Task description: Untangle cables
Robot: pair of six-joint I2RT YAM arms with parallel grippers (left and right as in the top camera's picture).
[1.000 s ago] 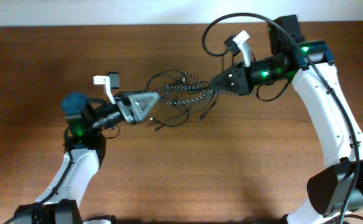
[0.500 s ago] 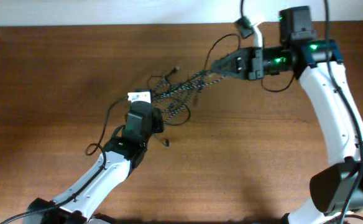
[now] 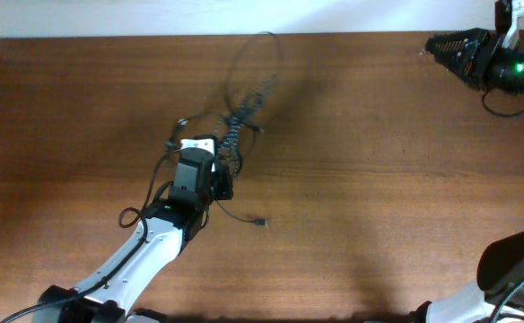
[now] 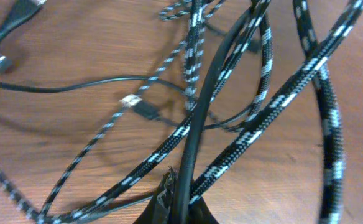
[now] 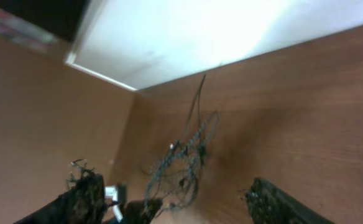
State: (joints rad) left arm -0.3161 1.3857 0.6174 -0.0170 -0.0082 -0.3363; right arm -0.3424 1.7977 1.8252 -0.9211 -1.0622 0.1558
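Black cord (image 4: pixel 197 124) is pinched right at the tips of the left gripper (image 4: pixel 176 206), jaws closed tight on it. Strands of the speckled cord (image 4: pixel 281 106) crowd the same pinch, can't tell if they're caught too. Just ahead of that gripper the two cords cross each other several times, the black-and-white braided one in big soft loops, the thinner plain black one threading over and under. Both look light and limp, likely to drape and drag rather than hold a shape. Braided sleeve should give decent grip, plain black is probably slicker and easier to lose. Best hold, as a judgement: near a plug end or on a free stretch outside the crossings, not in the knot. Small silver-tipped plug (image 4: pixel 138 107) hangs above the wood table (image 4: pixel 57 155) a bit further out, left of the pinch. Overhead, the tangle runs on away from the left gripper and ends in a thin loop. Right gripper (image 3: pixel 434 45) is well apart from the tangle, far off to the right, fingers spread wide with nothing between them.
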